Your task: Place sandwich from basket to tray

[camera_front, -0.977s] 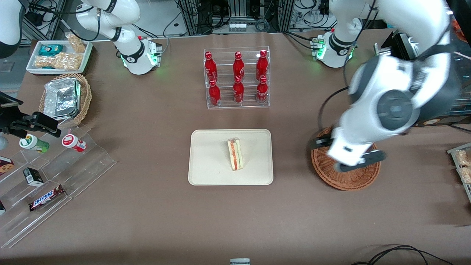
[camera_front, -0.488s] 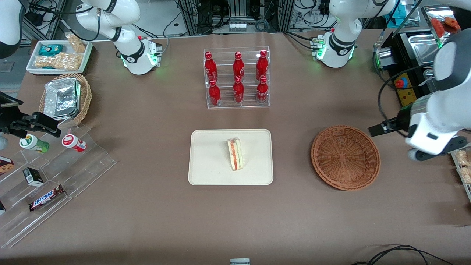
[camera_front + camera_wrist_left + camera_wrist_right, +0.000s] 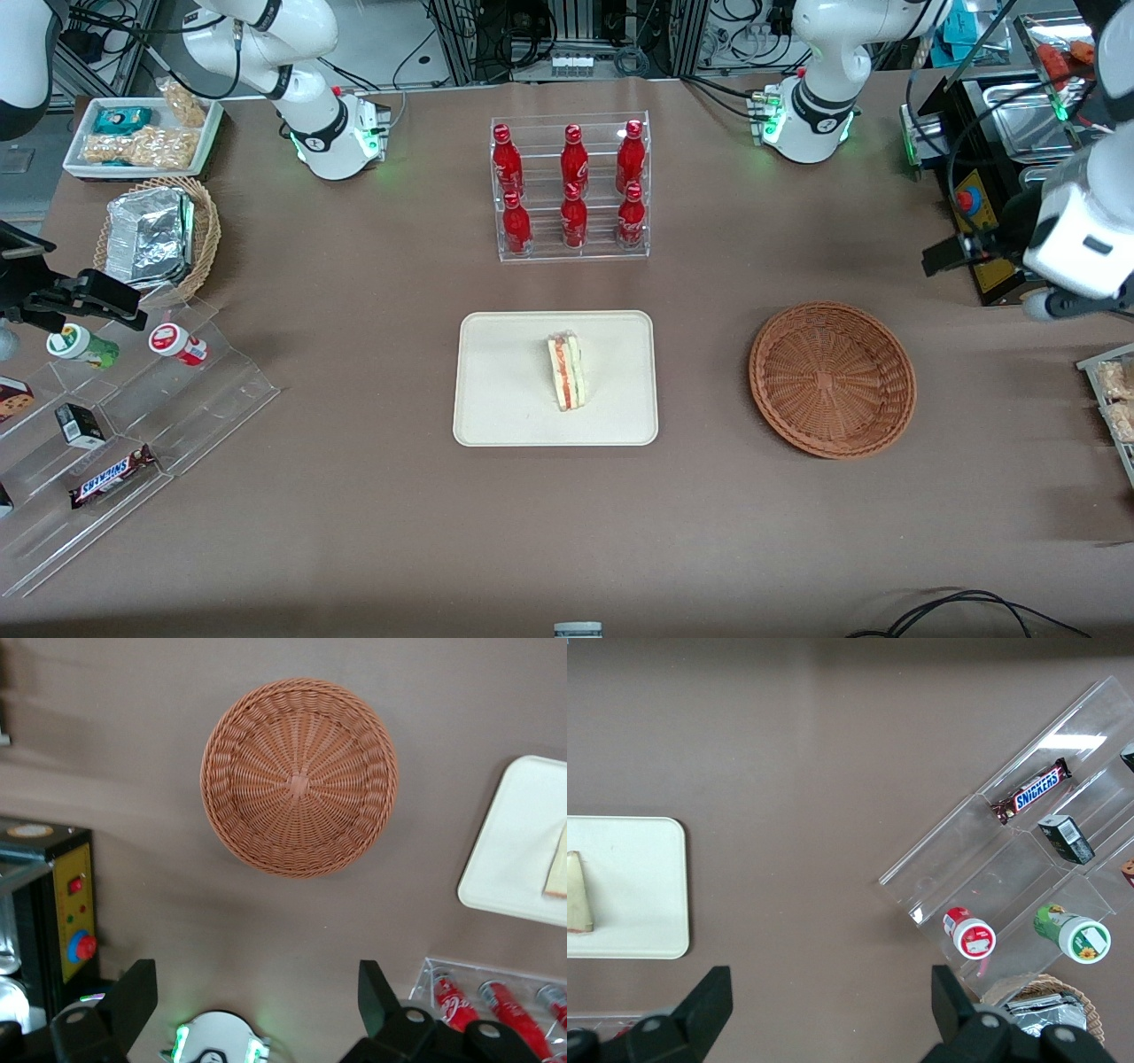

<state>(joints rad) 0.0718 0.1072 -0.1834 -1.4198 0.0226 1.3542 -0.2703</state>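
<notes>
My gripper (image 3: 252, 1001), fingers spread wide and holding nothing, hangs high at the working arm's table edge. One sandwich (image 3: 567, 370) lies mid-tray (image 3: 505, 416). One empty basket (image 3: 833, 379) sits beside it, bare table between. Six red bottles (image 3: 572, 186) fill a rack; a bar (image 3: 111, 477) reads SNICKERS.

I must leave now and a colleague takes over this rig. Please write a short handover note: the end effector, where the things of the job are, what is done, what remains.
End effector: open, holding nothing, raised high above the table at the working arm's end, away from the basket.
Sandwich: lies on the tray, near its middle.
Basket: empty, beside the tray toward the working arm's end.
Done: the sandwich is out of the basket and on the tray.
Left: apparently nothing for this task; perhaps only parking the arm.
</notes>
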